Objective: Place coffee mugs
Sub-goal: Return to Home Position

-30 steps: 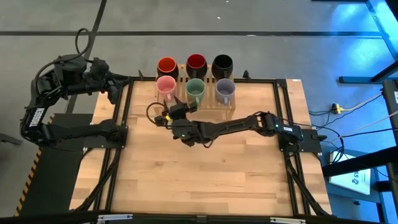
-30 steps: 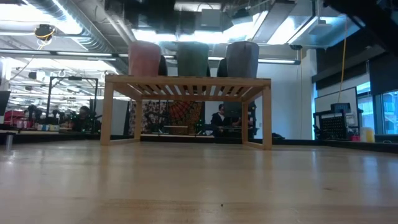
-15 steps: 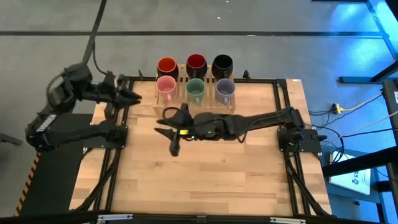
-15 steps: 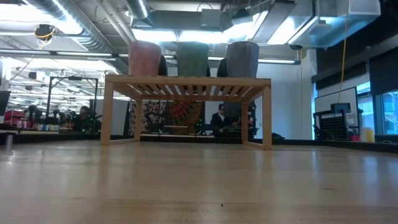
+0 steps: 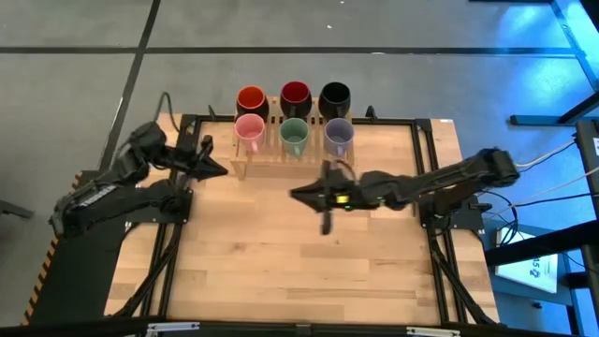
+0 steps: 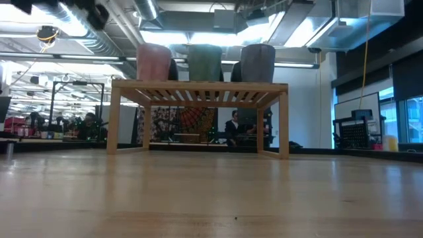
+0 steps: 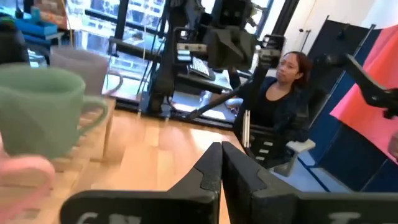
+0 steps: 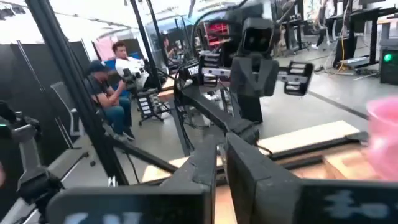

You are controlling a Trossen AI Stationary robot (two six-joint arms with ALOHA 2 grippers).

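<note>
Six coffee mugs stand at the table's far edge. Pink [image 5: 249, 128], green [image 5: 294, 134] and lavender [image 5: 338, 134] rest upright by their bases on a slatted wooden rack [image 6: 198, 89]. Orange [image 5: 251, 96], dark red [image 5: 295, 94] and black [image 5: 334, 94] stand in a row behind them. My left gripper [image 5: 220, 169] is shut and holds nothing, just left of the rack's near left corner, pointing right. My right gripper [image 5: 298, 194] is also shut and holds nothing, over the table's middle in front of the rack, pointing left.
Bare wooden tabletop [image 5: 299, 262] stretches from the rack to the near edge. Black frame rails [image 5: 178, 234] run along both sides of the table. People sit in the room beyond the table [image 7: 280, 93], [image 8: 106, 93].
Both grippers have shut from partly open on nothing. My right gripper has drawn back from the pink mug's side of the rack toward the table's right and a little toward the near edge. My left gripper has swung in over the table's left edge, toward the rack's near left corner.
</note>
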